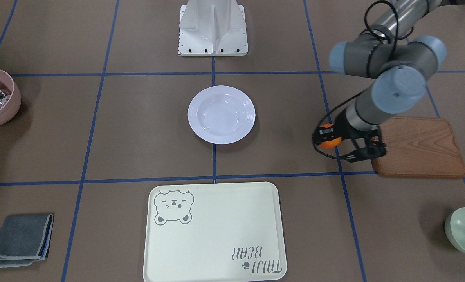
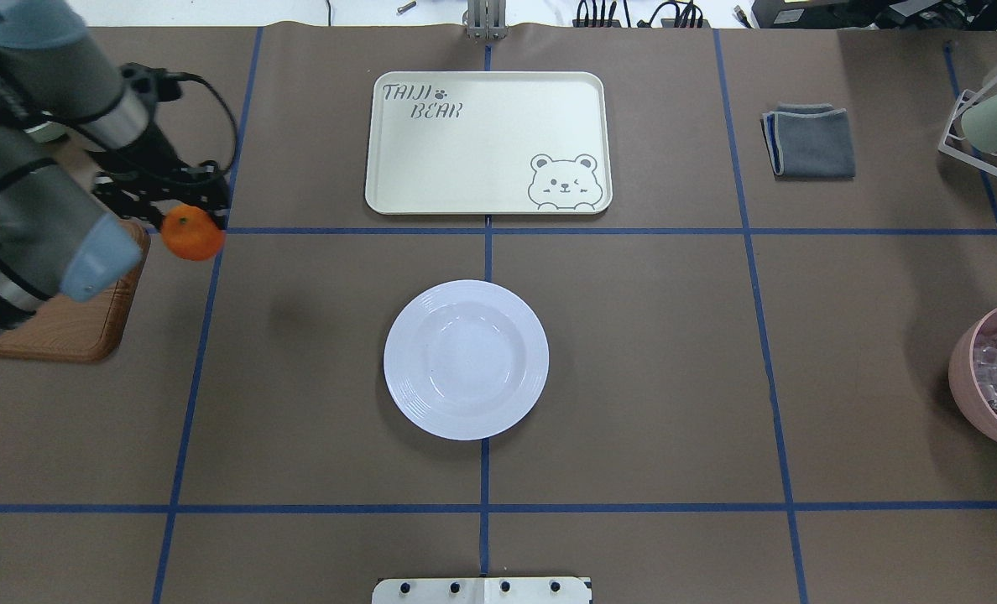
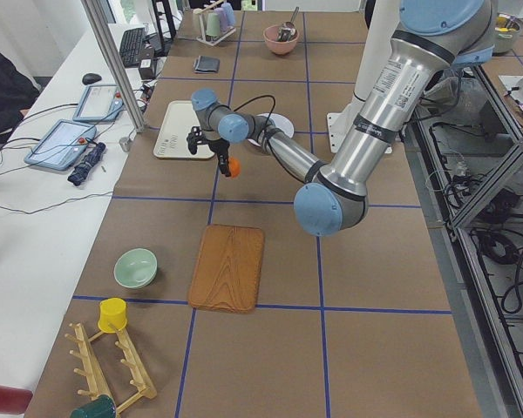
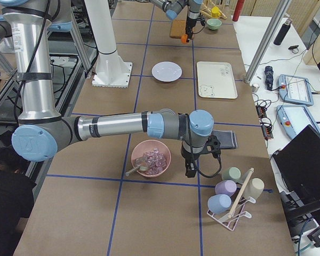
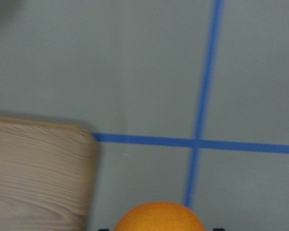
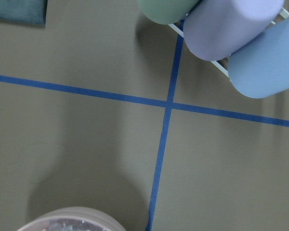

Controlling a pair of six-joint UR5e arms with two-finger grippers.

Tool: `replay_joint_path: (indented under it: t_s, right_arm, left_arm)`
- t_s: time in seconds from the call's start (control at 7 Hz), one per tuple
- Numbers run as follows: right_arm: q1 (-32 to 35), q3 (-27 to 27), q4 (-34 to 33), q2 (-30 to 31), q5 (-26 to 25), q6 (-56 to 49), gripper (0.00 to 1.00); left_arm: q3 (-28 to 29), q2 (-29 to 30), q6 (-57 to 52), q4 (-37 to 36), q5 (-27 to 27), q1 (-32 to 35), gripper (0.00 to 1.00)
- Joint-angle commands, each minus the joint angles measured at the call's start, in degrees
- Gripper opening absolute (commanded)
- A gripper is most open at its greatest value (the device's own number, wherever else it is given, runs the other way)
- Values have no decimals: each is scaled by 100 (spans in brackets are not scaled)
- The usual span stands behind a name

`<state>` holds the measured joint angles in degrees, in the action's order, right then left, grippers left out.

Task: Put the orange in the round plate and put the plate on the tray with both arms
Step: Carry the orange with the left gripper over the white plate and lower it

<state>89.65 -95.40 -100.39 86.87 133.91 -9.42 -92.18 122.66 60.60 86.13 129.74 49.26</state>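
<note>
Overhead exterior view: my left gripper (image 2: pixel 186 216) is clamped on the orange (image 2: pixel 193 235), held above the table (image 2: pixel 314 403) near its left edge, just off the wooden board (image 2: pixel 70 327). The empty round plate (image 2: pixel 402 382) sits mid-table, to the gripper's right and closer to the robot's edge. The tray (image 2: pixel 498 143) lies along the far edge. The right gripper (image 4: pixel 191 169) hangs near the right edge; it is open.
</note>
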Motion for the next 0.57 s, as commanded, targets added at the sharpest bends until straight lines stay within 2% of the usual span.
replay_joint_path:
  t_s: [0.0, 0.29, 0.43]
  right_arm:
    - [0, 4, -7, 14, 65, 193, 100]
    - [0, -5, -7, 5, 276, 256, 100]
    - [-26, -57, 2, -4, 276, 274, 100]
  left_arm:
    - [7, 940, 1790, -26, -185, -992, 0]
    - [461, 1618, 2489, 18, -693, -1750, 0]
    - [786, 1682, 2587, 349, -948, -1945, 0]
